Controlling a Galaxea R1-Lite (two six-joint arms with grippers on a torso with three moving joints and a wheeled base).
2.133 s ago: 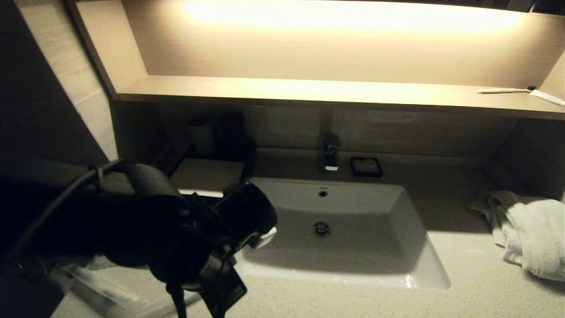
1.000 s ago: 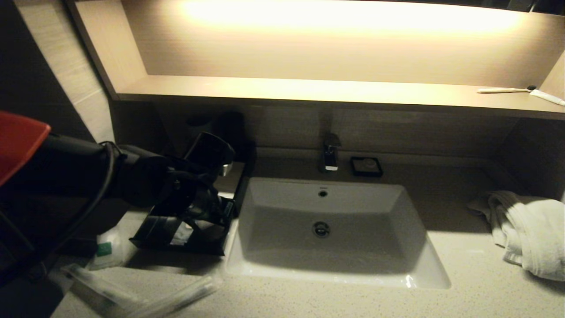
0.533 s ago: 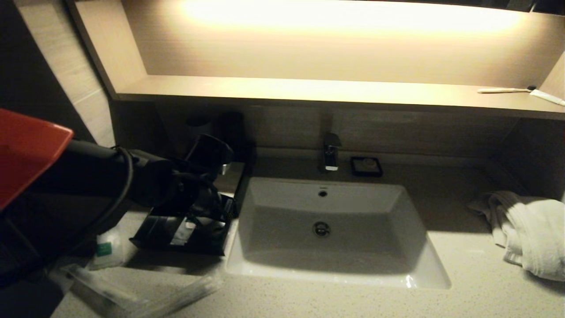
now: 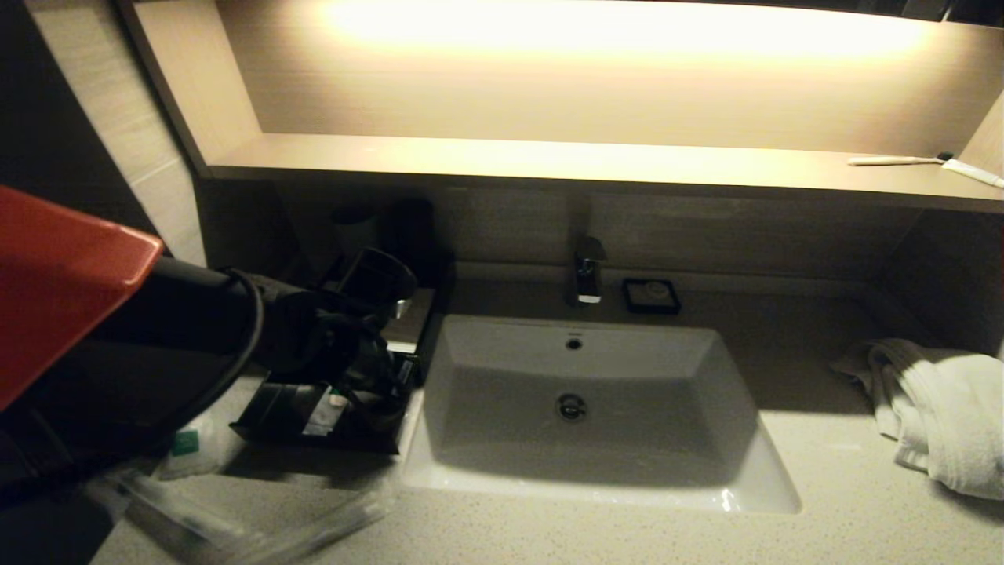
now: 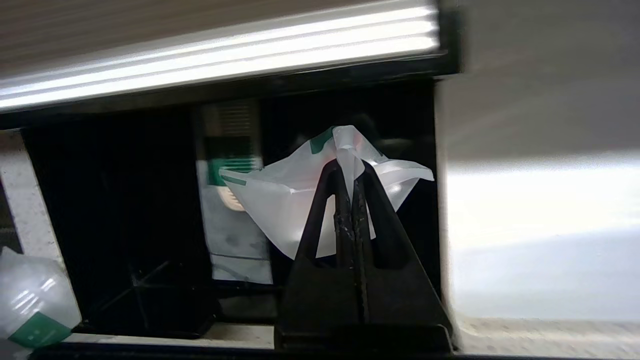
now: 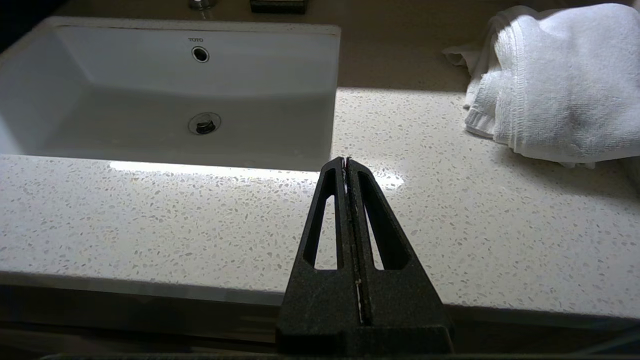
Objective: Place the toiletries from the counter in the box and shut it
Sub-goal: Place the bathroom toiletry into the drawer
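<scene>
Since the box (image 4: 314,412) drawer is sitting open, left gripper (image 5: 350,170) is pinching a white sachet (image 5: 300,200) above a compartment for dropping, right gripper (image 6: 346,162) idling clenched empty over the counter (image 6: 200,215)

The left gripper (image 5: 348,172), pinched on a crumpled white sachet (image 5: 295,200), hangs over the open drawer of the black glossy box (image 4: 314,420). Another sachet (image 5: 232,200) lies in a compartment beneath it. The white rectangular basin (image 4: 584,392) lies to its right; clear-wrapped sticks (image 4: 235,530) lie nearer the robot on the speckled counter (image 4: 823,510).
</scene>
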